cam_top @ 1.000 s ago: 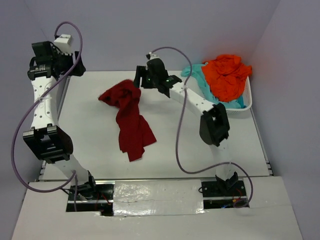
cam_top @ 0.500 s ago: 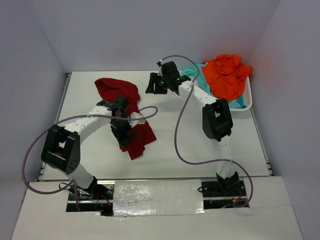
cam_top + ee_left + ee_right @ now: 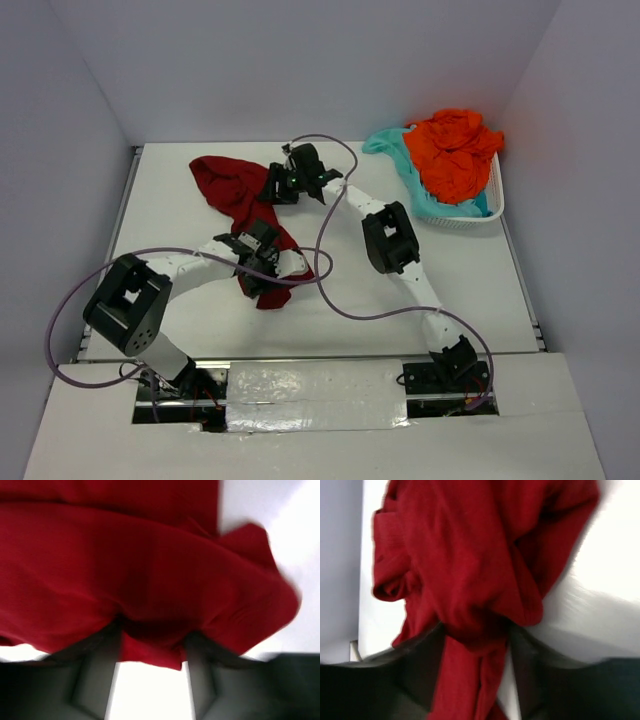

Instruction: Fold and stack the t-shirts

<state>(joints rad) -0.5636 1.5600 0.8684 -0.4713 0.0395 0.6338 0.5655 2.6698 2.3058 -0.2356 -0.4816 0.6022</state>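
Left end effector (image 3: pixel 260 268) sits at the near hem of the one dark red t-shirt (image 3: pixel 225 185), jaws straddling the cloth. Pinched or not, I can't tell. Right end effector (image 3: pixel 272 186) clamps a bunch at the far end, likely to stretch it flat mid-tabletop (image 3: pixel 470 290). Far right, one white basket (image 3: pixel 455 218) holds one orange t-shirt (image 3: pixel 455 150) over aqua cloth (image 3: pixel 400 160) — one shirt or two, unclear.

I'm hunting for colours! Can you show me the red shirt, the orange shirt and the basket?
red shirt (image 3: pixel 228 182), top view, on its bunched far end
orange shirt (image 3: pixel 455 150), top view, middle of the crumpled heap
basket (image 3: pixel 462 217), top view, on its white near wall
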